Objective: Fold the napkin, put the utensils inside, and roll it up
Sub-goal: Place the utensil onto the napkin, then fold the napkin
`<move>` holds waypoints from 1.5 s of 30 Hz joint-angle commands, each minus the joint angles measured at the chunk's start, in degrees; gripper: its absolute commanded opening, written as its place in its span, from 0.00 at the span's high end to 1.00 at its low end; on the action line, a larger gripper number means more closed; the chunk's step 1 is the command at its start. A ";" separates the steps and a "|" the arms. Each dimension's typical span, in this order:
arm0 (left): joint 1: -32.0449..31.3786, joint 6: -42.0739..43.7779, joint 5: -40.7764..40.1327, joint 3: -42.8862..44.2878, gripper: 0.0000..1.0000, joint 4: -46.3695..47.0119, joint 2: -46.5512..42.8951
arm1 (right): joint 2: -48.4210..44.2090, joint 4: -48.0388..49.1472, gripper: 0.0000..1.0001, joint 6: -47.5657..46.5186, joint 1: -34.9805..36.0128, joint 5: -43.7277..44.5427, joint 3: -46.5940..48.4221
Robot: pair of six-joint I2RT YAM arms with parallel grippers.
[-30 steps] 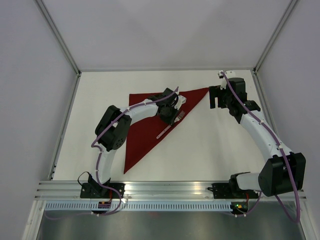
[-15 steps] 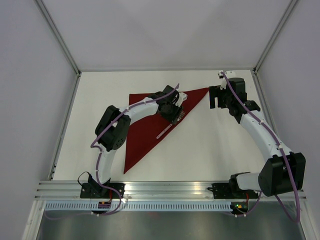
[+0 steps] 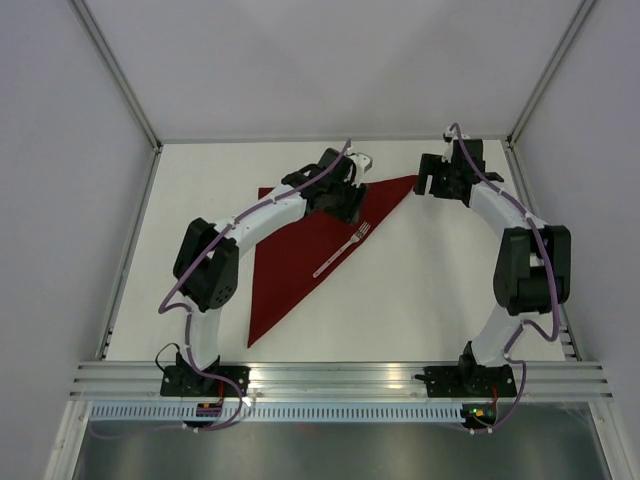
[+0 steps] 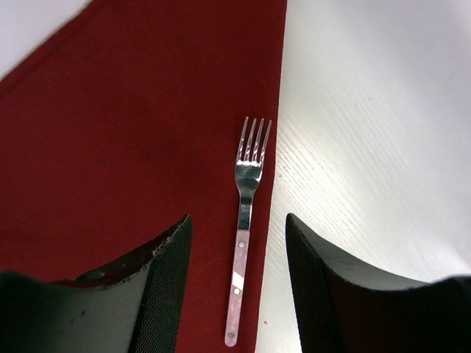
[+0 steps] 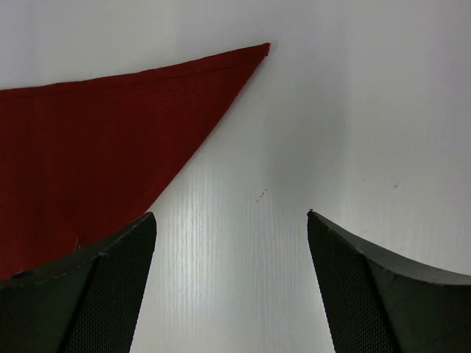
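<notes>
Fork (image 4: pixel 241 239) on the folded napkin (image 3: pixel 295 255); both my jaws open
The napkin lies as a triangle on the counter (image 3: pixel 430 290), fork along its long edge; my left jaws hang empty above it; my right jaws gape near its right corner.

No legible text or markings

A white table (image 3: pixel 420 290) stands between pale grey walls (image 3: pixel 320 60), apparently edged with aluminium rails (image 3: pixel 340 375).
</notes>
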 commanded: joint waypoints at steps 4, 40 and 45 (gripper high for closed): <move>-0.09 -5.70 -4.09 -2.48 0.41 0.14 -9.43 | 15.64 6.73 0.15 13.14 -7.87 -12.02 9.37; -0.09 -6.32 -7.35 -6.52 0.41 0.23 -11.55 | 34.48 24.13 0.36 32.84 -8.32 -21.97 14.23; -0.09 -6.23 -7.35 -6.79 0.41 0.40 -11.72 | 34.92 24.66 0.39 32.84 -7.97 -21.44 14.31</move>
